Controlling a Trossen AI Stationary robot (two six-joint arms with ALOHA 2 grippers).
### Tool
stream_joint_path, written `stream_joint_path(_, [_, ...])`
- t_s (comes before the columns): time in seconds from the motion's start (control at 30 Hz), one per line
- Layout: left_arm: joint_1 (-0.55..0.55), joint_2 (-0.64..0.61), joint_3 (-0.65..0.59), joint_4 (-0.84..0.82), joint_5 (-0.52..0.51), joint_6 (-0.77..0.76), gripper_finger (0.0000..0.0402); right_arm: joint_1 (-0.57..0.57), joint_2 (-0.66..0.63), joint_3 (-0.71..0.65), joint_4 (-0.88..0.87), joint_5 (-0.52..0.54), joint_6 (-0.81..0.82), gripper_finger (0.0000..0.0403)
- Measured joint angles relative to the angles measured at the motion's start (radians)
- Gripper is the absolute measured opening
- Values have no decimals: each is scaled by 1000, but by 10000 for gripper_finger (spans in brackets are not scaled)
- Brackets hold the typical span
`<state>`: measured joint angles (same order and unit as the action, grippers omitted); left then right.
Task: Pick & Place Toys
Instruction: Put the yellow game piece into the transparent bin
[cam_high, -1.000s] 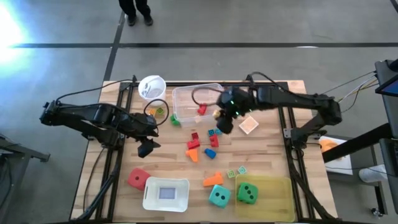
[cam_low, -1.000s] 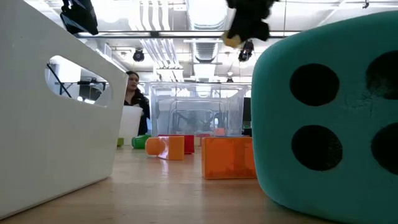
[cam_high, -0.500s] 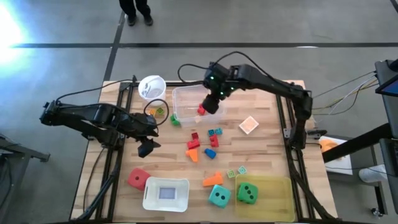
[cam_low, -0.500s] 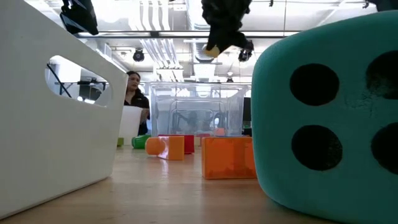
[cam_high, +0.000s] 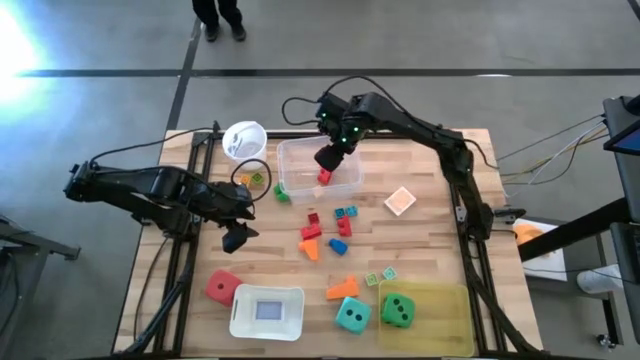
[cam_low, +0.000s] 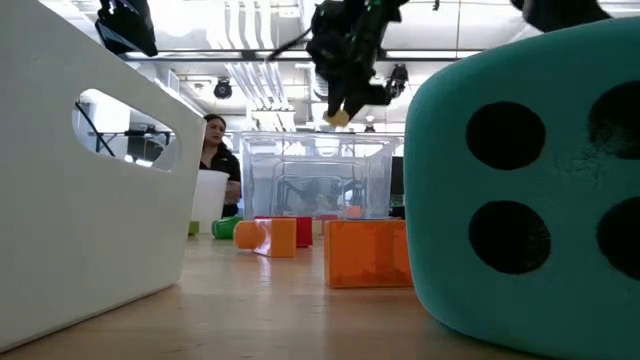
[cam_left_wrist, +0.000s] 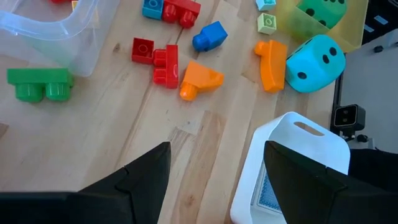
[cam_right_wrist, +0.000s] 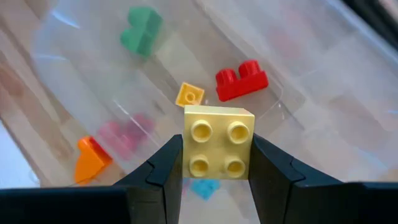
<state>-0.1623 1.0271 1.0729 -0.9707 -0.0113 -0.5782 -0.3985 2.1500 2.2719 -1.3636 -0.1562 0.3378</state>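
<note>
A yellow block (cam_right_wrist: 217, 142) is being held, pinched between the narrowed fingers of the right gripper (cam_right_wrist: 216, 163), above the clear tub (cam_high: 300, 151), where release is judged to be called for next.

Both arms are matte black, built of slim tubular links joined by thicker rounded joints, with thin black cables looping loosely along them. The right arm (cam_high: 420, 128) shows small green indicator lights glowing on its wrist housing, and its right gripper (cam_right_wrist: 214, 163) has two flat, wedge-shaped black fingers (cam_right_wrist: 163, 171) with bevelled edges. The left arm (cam_high: 150, 190) ends in the left gripper (cam_left_wrist: 214, 180), whose dark angular fingers (cam_left_wrist: 146, 177) have the same faceted plastic look.
</note>
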Motion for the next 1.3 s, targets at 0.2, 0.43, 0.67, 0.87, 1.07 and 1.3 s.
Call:
stream_joint_path(0.2, [-1, 0, 0, 0, 0, -2, 262, -1, 61, 0, 16, -8, -93, 130])
stream_joint_path(0.43, [-1, 0, 0, 0, 0, -6, 262, -10, 109, -1, 48, -12, 99, 130])
stream_joint_path(0.67, [-1, 0, 0, 0, 0, -21, 262, 34, 127, -2, 148, -5, 274, 130])
stream_joint_path(0.87, [-1, 0, 0, 0, 0, -21, 262, 40, 132, -2, 149, 15, 303, 130])
stream_joint_path(1.07, [-1, 0, 0, 0, 0, -22, 262, 61, 151, -2, 179, 16, 307, 130])
stream_joint_path(1.3, [-2, 0, 0, 0, 0, -25, 262, 68, 188, -2, 171, 17, 336, 130])
